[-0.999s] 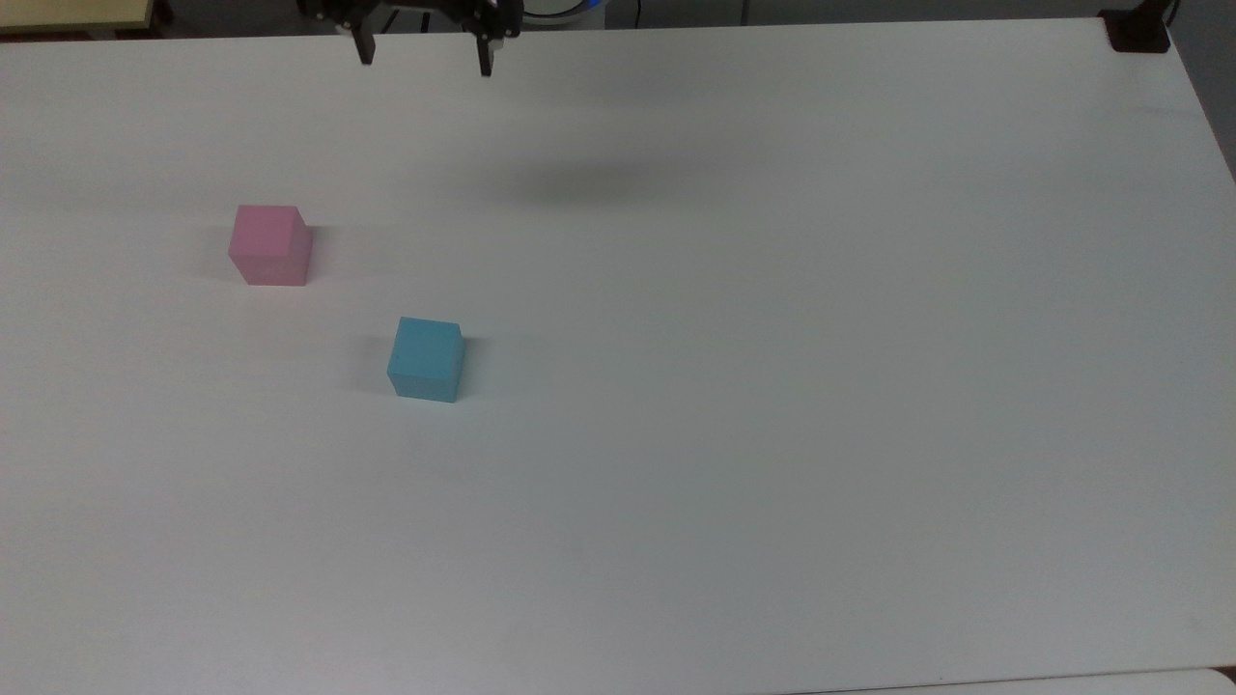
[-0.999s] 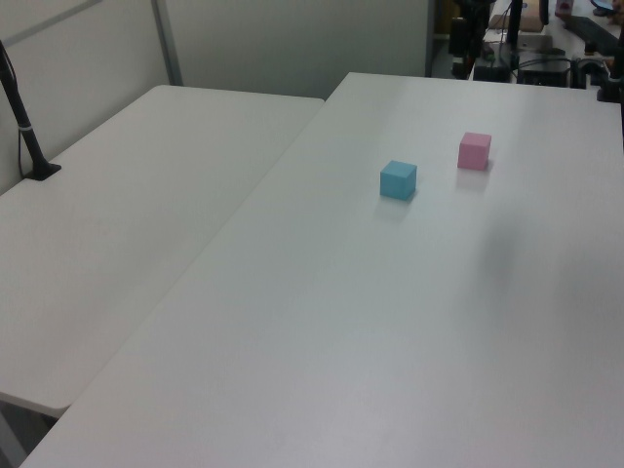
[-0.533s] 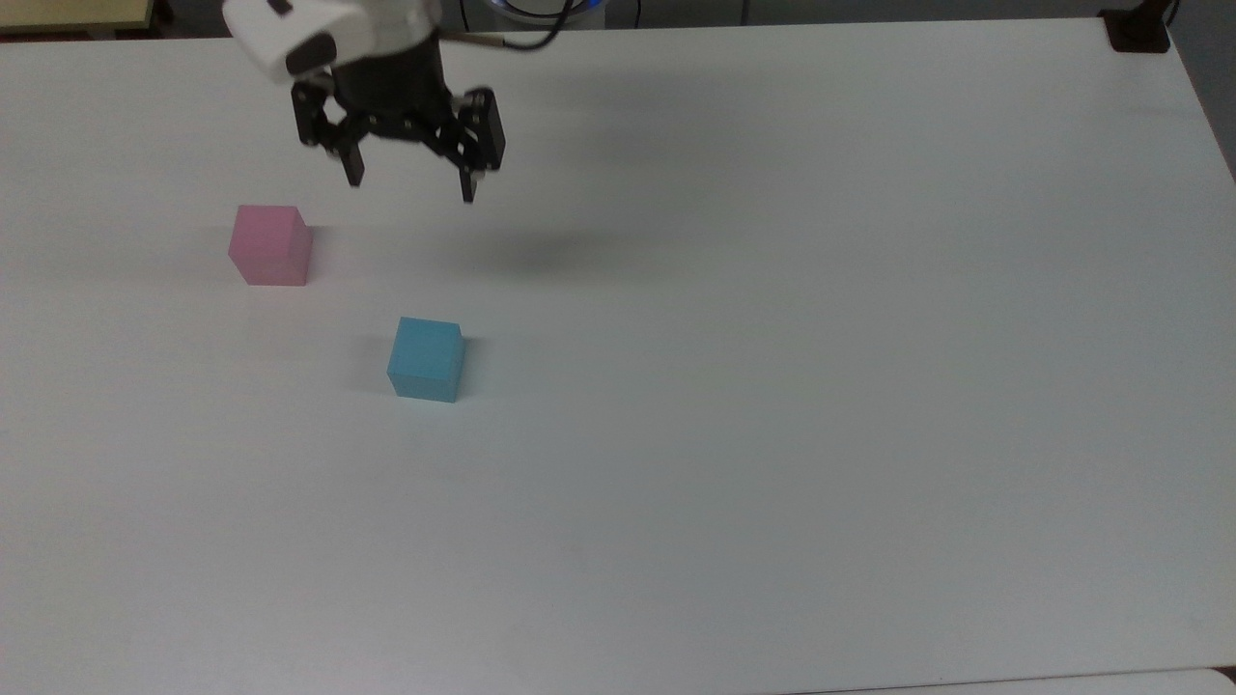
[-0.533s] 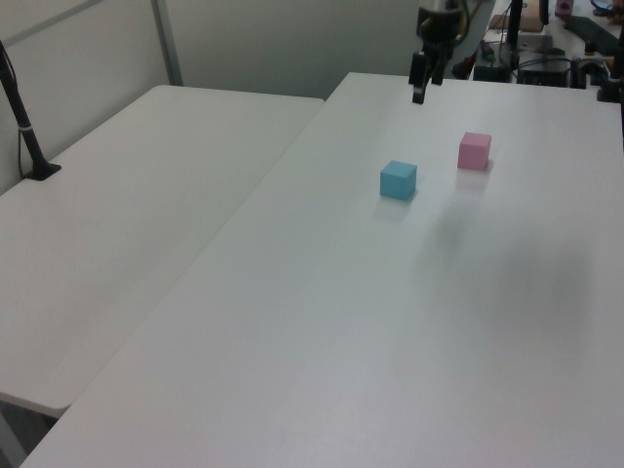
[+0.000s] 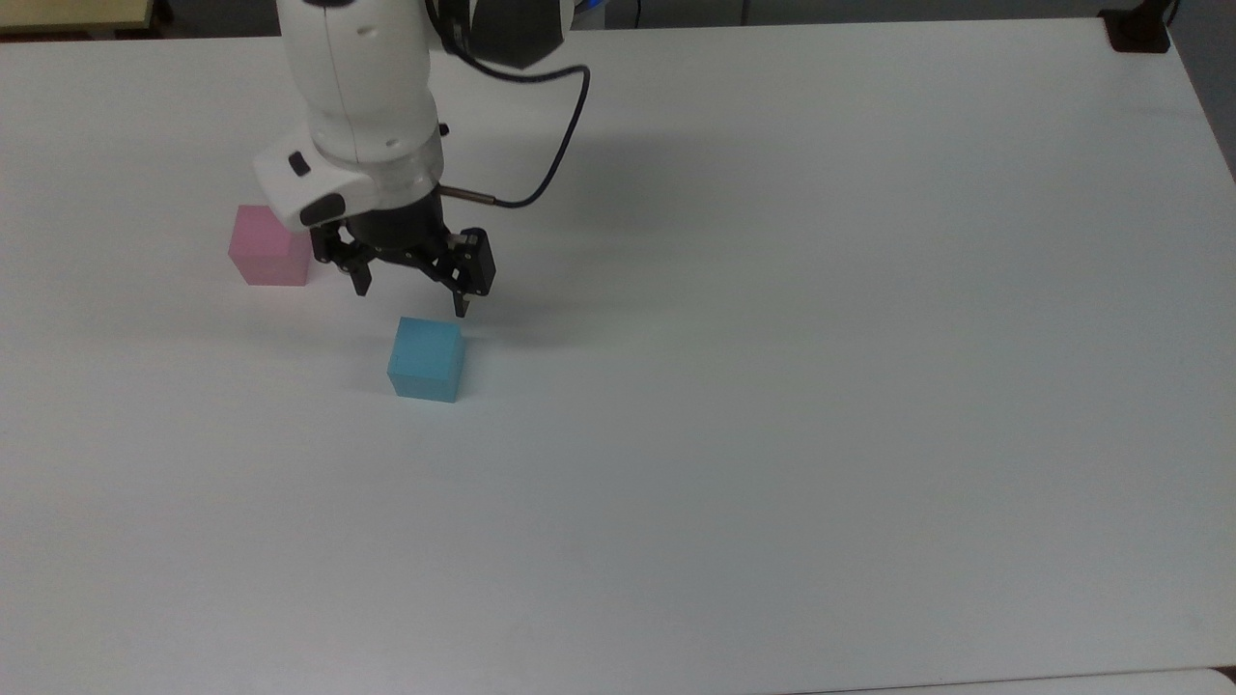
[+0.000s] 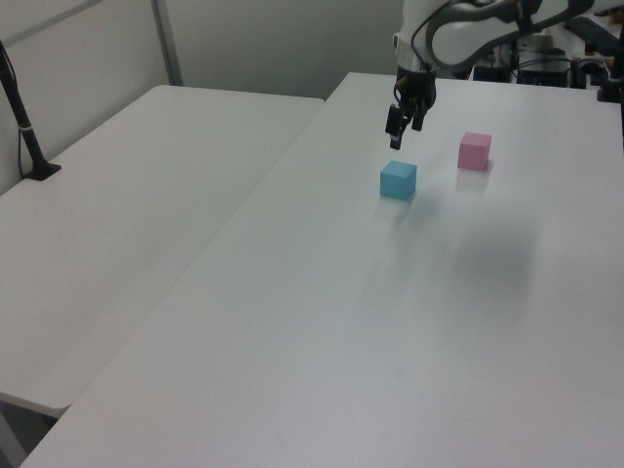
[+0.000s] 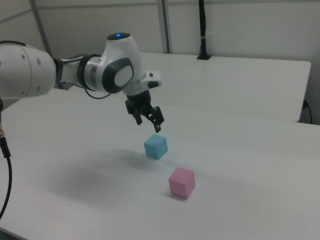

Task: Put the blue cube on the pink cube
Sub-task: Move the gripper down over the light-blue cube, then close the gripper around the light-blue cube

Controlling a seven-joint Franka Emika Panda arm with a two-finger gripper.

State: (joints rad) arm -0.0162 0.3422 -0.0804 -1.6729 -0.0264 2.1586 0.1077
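Top view: arm (image 5: 357, 87) cut off by the upper edge, only the wrist end in frame. Its white wrist housing covers the upper right corner of the pink cube (image 5: 266, 253). A dark fixture (image 5: 1137, 29) at the table's far corner, on the top view's right, is clipped by the upper edge (identity unclear).

Left view: arm (image 6: 468, 24) runs out at the upper edge; the cluttered equipment (image 6: 561, 49) behind it is too small to make out.

Right view: arm (image 7: 30, 70) cut by the right view's left edge, base not seen.
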